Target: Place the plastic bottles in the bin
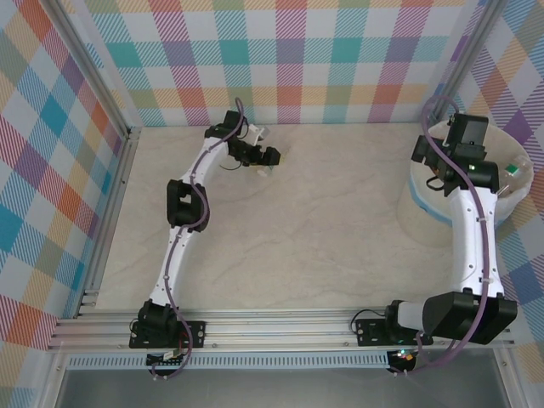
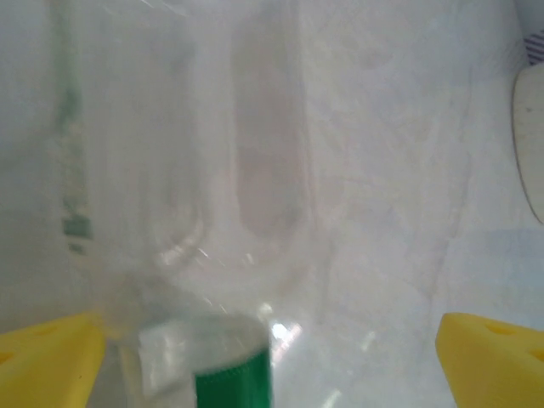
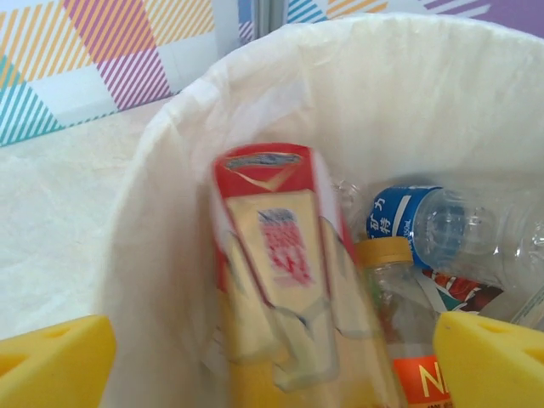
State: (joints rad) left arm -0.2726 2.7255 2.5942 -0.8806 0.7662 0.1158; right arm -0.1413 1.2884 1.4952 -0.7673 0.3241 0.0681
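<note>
Right tool point(image 3: 274, 357): wide open above the bin point(image 3: 170, 170), red-labelled bottle point(image 3: 272, 246) loose between its fingers, over other bottles point(image 3: 442, 229) inside | Left tool point(image 2: 272, 357): wide open, straddling a green-labelled clear bottle point(image 2: 234, 374) on the tabletop point(image 2: 382, 212) | Advice: centre that bottle, close gently; thin plastic may slip.

The red-labelled bottle point(image 3: 276, 263) and the green-labelled bottle point(image 2: 231, 378) are both blurred and cut off below.

Clear, glossy plastic on the see-through bottle with the green cap point(image 2: 217, 255), glints running over its smooth wall, and the pale marbled tabletop point(image 2: 391, 153) reads matt. Over at the big round white bin point(image 3: 408, 76), the cream liner point(image 3: 161, 221) is thin, crinkled film, the clear blue-labelled bottle point(image 3: 425, 225) shiny.
</note>
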